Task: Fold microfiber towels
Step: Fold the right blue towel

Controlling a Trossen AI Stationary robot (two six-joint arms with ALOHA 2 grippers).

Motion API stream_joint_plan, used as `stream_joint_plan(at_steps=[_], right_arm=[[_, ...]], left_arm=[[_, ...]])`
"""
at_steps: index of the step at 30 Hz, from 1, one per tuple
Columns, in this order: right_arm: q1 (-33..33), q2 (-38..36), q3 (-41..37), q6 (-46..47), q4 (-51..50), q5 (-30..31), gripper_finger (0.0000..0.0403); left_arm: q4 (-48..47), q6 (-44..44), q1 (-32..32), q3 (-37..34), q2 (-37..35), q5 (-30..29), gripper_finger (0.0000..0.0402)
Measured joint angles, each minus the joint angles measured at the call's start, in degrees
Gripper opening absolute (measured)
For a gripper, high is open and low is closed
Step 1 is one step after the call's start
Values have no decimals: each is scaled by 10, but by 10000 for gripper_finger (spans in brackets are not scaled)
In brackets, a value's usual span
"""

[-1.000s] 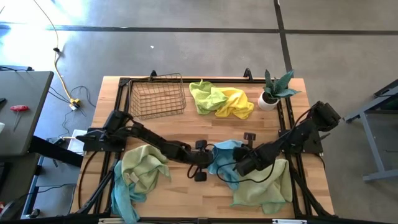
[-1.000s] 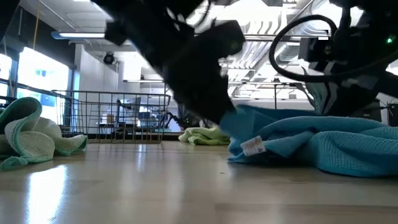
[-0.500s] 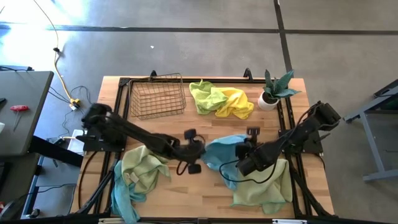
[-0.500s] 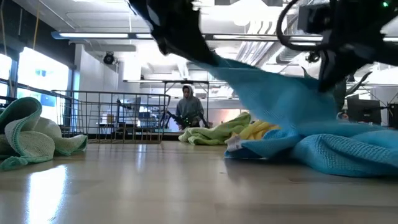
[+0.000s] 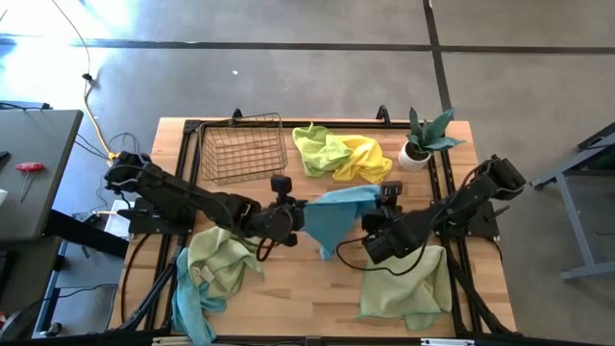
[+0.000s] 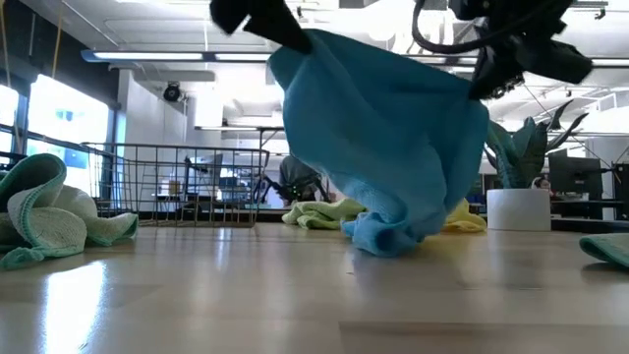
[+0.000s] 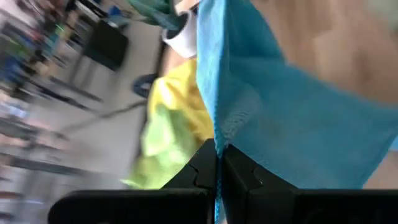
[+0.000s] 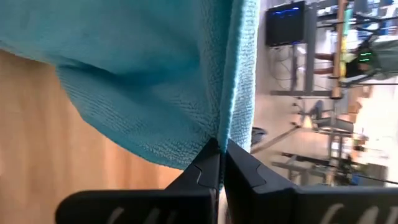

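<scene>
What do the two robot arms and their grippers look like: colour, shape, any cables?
Both arms are black and built of jointed segments. A loose black cable loops beside the right arm. The left gripper and the right gripper each end in two flat, angular black fingers. Pale slanted markings are visible on the right gripper.

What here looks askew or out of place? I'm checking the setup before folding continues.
Nothing looks damaged or spilled. The blue towel hangs unevenly between the left gripper and right gripper, its low corner bunched on the table. The other towels lie crumpled, unfolded.
</scene>
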Motion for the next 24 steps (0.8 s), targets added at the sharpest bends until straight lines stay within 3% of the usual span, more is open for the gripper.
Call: stream_joint_plan(at_steps=[6,13,19,24], right_arm=[[-13,0,41,-1,-42,50,0],[-24,0,86,-11,-65,86,0],[-25,0,126,-62,-83,150,0],[-28,0,166,-101,-83,160,0]], left_arm=[[2,174,0,0,-1,-81,0],[35,291,-11,0,-1,-215,0],[135,447,-24,0,-1,-310,0],[251,516,-22,0,-2,-345,0]])
